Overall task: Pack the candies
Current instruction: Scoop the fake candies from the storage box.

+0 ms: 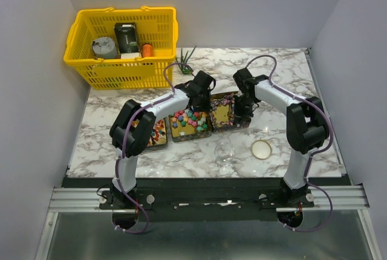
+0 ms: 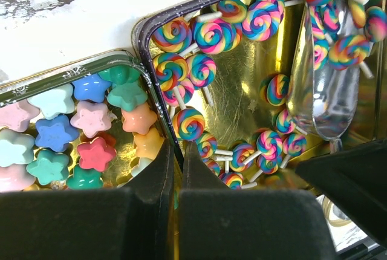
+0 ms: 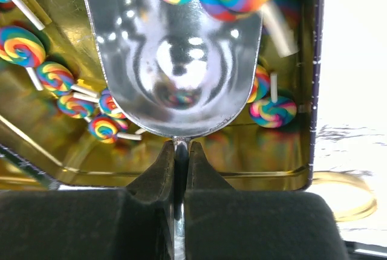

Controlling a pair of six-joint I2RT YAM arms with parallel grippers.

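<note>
A marble table [image 1: 284,78] is shared by a yellow basket [image 1: 91,66] at the far left corner and a row of tins [image 1: 191,137] set between the arms. The right-hand tin [image 2: 236,100] is filled with the candies [image 2: 211,33], rainbow swirl lollipops on white sticks. Star sweets [image 2: 91,118] are kept in the middle tin [image 2: 36,81].

The left gripper [image 2: 179,175] is pressed together on the wall of the right-hand tin where it meets the middle tin, apparently to steady it. The right gripper [image 3: 180,163] is pinched on the thin handle of a silver scoop [image 3: 181,60], whose long axis runs straight away from the fingers into the tin. A few lollipops are carried at the scoop's far lip, and the rest lie beyond and to either side.

A clear jar [image 1: 225,150] is stood on the near side of the tins, closer to the right arm, so the load is probably to be drawn back toward it.
</note>
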